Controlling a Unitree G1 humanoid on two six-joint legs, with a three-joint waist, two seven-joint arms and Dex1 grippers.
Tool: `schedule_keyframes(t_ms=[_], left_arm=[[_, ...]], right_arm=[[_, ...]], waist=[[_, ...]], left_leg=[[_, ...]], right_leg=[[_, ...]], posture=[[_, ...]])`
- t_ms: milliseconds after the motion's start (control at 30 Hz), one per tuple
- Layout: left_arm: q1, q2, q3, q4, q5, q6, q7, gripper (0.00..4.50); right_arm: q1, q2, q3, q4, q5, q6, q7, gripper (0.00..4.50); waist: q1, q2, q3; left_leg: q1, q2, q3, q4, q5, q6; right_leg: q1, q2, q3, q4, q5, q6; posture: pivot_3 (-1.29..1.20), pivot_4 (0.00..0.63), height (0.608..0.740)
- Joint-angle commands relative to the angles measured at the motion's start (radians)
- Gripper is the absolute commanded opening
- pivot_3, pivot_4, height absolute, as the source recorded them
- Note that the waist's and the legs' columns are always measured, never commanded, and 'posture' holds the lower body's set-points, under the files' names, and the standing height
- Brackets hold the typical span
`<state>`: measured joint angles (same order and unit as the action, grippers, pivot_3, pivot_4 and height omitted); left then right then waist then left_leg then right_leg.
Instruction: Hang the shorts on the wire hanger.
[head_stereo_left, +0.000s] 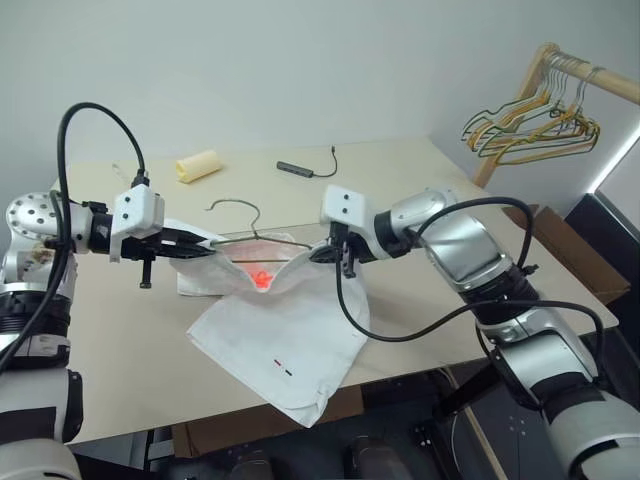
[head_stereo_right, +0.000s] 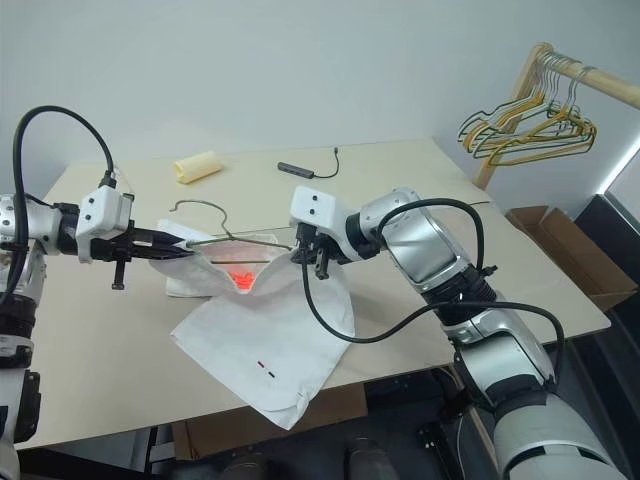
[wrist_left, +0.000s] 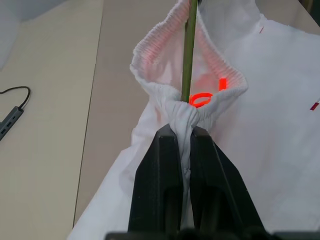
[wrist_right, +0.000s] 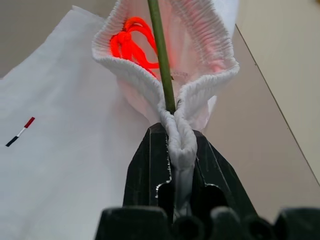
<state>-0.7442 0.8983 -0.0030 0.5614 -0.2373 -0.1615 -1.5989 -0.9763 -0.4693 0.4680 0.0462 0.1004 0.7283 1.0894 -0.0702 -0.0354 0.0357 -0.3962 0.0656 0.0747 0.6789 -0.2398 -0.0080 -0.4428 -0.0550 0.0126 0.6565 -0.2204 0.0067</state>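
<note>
The white shorts (head_stereo_left: 290, 340) lie on the table with their legs trailing toward the front edge, a tiny red-and-black mark near one hem. Their elastic waistband is lifted and stretched between my two grippers. My left gripper (head_stereo_left: 207, 243) is shut on one bunched end of the waistband (wrist_left: 181, 117). My right gripper (head_stereo_left: 322, 255) is shut on the other end (wrist_right: 181, 142). The wire hanger (head_stereo_left: 240, 206) has its hook up behind the waistband, and its thin olive wire (wrist_left: 189, 50) runs through the open waistband from one pinched end to the other (wrist_right: 159, 45).
A pale yellow roll (head_stereo_left: 197, 165) and a short black cable with a dark stick (head_stereo_left: 300, 168) lie at the table's (head_stereo_left: 120, 390) far side. At the right stands a wooden rack with bunched yellow and green hangers (head_stereo_left: 530, 125), and a cardboard box (head_stereo_left: 565, 250) sits beside the table.
</note>
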Motion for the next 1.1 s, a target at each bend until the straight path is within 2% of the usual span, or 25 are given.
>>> schedule_keyframes(t_ms=[33,67,233,300,400,433,600,767,900,1100], left_arm=[[-0.014,-0.002,0.018,0.002,0.01,-0.028,0.04,0.71],[-0.021,-0.01,0.018,0.023,0.027,-0.037,0.078,0.85],[-0.05,-0.042,0.047,0.088,0.043,-0.088,0.195,2.54],[-0.081,-0.069,0.099,0.123,0.007,-0.113,0.268,3.2],[-0.082,-0.08,0.153,0.113,-0.052,-0.109,0.269,4.23],[-0.071,-0.078,0.164,0.104,-0.063,-0.11,0.268,4.45],[-0.04,-0.087,0.203,0.106,-0.059,-0.116,0.34,4.5],[0.007,-0.166,0.265,0.014,-0.134,-0.06,0.443,4.5],[0.035,-0.212,0.243,-0.046,-0.077,-0.073,0.562,4.5],[0.079,-0.24,0.196,-0.156,-0.097,-0.026,0.531,4.5]], right_arm=[[-0.002,-0.004,-0.029,-0.044,0.001,-0.02,-0.008,0.08],[0.004,-0.008,-0.03,-0.048,0.0,-0.018,-0.01,0.08],[0.029,-0.024,-0.05,-0.071,0.007,0.008,-0.023,0.08],[0.049,-0.043,-0.075,-0.083,0.015,0.024,-0.035,0.08],[0.077,-0.07,-0.115,-0.102,0.022,0.056,-0.06,0.08],[0.09,-0.081,-0.141,-0.11,0.028,0.081,-0.075,0.08],[0.145,-0.139,-0.237,-0.144,0.065,0.176,-0.122,0.08],[0.203,-0.177,-0.362,-0.15,0.087,0.348,-0.235,0.08],[0.251,-0.227,-0.42,-0.116,0.064,0.427,-0.325,0.08],[0.297,-0.336,-0.541,-0.024,0.081,0.469,-0.39,0.08]], waist=[[0.0,0.0,0.0],[0.0,0.0,0.0],[0.001,0.0,0.0],[0.003,0.0,0.0],[0.001,0.0,0.0],[0.0,0.0,0.0],[-0.002,0.0,0.0],[-0.002,0.0,0.0],[-0.002,-0.001,0.0],[-0.02,0.0,0.0]], left_leg=[[0.0,0.0,0.0,0.0,0.0,0.0],[0.0,0.0,0.0,0.0,0.0,0.0],[0.0,0.0,0.0,0.0,0.0,0.0],[0.0,0.0,0.0,0.0,0.0,0.0],[-0.001,0.0,-0.001,0.001,0.0,0.0],[-0.001,0.0,-0.001,0.001,0.0,0.0],[0.0,0.0,-0.001,0.0,0.0,0.0],[0.0,0.0,-0.001,0.001,0.0,0.0],[0.0,-0.001,-0.001,0.001,0.0,0.0],[0.001,-0.002,0.0,0.0,0.0,0.0]], right_leg=[[0.0,0.0,0.0,0.0,0.0,0.0],[0.0,0.0,0.0,0.0,0.0,0.0],[0.001,0.0,0.0,0.0,0.0,0.0],[0.0,0.0,0.0,0.0,0.0,0.0],[0.0,0.0,-0.001,-0.001,0.0,0.0],[0.0,0.0,-0.001,-0.001,0.0,0.0],[0.001,-0.001,-0.001,-0.001,0.0,0.0],[0.002,-0.001,-0.001,-0.001,0.0,0.0],[0.002,-0.002,-0.001,-0.001,0.0,0.0],[0.002,-0.002,0.0,-0.002,0.0,0.0]], posture=[[-0.03,0.0,0.74],[-0.03,0.0,0.74],[-0.04,0.0,0.74],[-0.05,0.0,0.74],[-0.06,0.0,0.74],[-0.07,0.0,0.74],[-0.08,0.0,0.74],[-0.1,0.0,0.74],[-0.12,0.0,0.74],[-0.15,0.0,0.74]])
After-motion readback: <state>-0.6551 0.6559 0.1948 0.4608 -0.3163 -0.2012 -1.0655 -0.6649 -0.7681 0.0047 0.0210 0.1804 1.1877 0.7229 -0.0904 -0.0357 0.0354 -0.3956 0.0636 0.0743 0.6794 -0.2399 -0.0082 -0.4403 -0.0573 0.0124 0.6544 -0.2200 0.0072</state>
